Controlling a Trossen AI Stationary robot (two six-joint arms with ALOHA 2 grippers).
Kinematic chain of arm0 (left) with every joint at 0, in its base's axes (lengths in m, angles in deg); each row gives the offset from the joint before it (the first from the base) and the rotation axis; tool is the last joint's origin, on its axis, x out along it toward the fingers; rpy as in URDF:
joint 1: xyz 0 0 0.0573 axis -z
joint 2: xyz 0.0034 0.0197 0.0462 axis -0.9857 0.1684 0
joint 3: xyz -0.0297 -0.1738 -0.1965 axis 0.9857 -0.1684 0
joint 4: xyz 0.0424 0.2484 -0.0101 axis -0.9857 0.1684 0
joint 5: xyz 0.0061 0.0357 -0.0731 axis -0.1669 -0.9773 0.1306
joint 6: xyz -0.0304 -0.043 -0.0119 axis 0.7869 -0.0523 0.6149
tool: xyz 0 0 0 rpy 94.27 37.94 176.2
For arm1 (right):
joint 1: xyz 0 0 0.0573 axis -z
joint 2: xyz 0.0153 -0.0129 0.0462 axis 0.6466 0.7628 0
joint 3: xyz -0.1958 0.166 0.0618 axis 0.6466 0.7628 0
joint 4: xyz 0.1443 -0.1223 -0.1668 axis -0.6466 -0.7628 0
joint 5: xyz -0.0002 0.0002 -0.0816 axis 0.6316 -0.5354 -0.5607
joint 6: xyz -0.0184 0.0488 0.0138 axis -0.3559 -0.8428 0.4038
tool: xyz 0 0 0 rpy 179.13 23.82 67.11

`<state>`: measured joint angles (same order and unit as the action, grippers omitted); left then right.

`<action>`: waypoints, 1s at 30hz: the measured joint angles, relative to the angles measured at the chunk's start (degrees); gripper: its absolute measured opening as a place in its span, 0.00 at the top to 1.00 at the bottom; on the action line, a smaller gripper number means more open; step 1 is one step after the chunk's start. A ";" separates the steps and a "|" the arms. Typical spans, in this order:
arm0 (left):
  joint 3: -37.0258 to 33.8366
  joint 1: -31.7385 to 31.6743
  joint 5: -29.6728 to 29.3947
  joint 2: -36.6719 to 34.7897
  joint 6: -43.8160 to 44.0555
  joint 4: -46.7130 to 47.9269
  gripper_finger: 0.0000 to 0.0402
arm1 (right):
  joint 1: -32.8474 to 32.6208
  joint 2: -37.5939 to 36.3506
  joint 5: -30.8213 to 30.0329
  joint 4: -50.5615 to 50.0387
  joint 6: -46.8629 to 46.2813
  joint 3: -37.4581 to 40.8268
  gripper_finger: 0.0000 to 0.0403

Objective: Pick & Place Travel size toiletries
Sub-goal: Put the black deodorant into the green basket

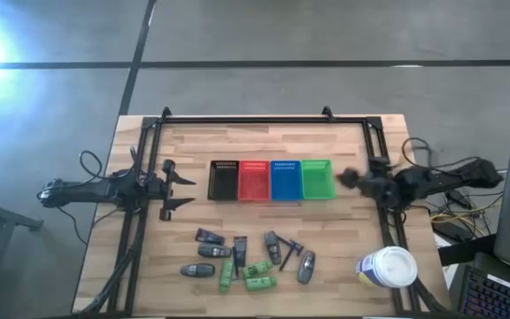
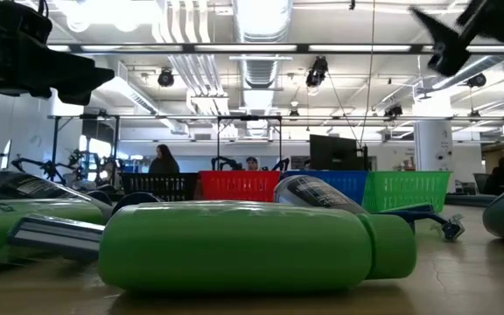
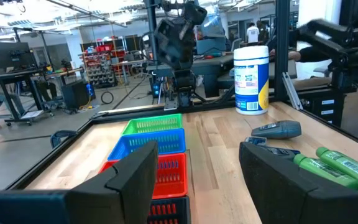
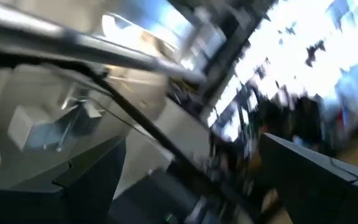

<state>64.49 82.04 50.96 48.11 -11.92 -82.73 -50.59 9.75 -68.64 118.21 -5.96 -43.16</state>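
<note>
The toiletries (image 1: pixel 251 261) lie scattered on the table's near middle: bright green bottles (image 1: pixel 259 283), dark grey oval containers (image 1: pixel 306 266), dark tubes (image 1: pixel 209 236) and thin black pieces. In the low view a green bottle (image 2: pixel 252 245) lies on its side close to the camera. My left gripper (image 1: pixel 180 190) hovers open at the table's left, left of the black basket, holding nothing. My right gripper (image 1: pixel 345 178) is raised at the right, beside the green basket; it is blurred, and in its wrist view its fingers (image 4: pixel 92 180) stand apart and empty.
Four mesh baskets stand in a row at mid-table: black (image 1: pixel 224 180), red (image 1: pixel 254 180), blue (image 1: pixel 285 180), green (image 1: pixel 317 179). A large white canister (image 1: pixel 388 268) stands at the near right corner. A black frame (image 1: pixel 255 120) runs along the table's far and side edges. People sit in the room beyond.
</note>
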 joint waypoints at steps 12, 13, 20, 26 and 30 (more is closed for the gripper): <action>0.00 -0.02 0.00 0.00 0.00 0.00 0.42 | 0.57 36.21 14.07 1.34 -36.03 -14.27 0.10; 0.00 -0.01 0.00 0.01 0.00 0.00 0.42 | -0.36 37.77 14.92 1.29 -35.82 -15.49 0.10; 0.00 -0.02 0.00 0.04 0.00 0.00 0.42 | -8.76 47.27 12.78 -3.80 -45.38 -24.67 0.10; 0.00 -0.01 0.00 0.04 0.00 0.00 0.42 | -16.04 56.41 12.53 -11.21 -58.07 -30.45 0.10; 0.00 -0.01 0.00 0.04 0.00 0.00 0.42 | -20.58 62.41 12.13 -16.42 -74.56 -31.95 0.10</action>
<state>64.49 82.03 50.96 48.15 -11.92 -82.73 -71.18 72.16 -56.50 101.79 -80.51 -75.10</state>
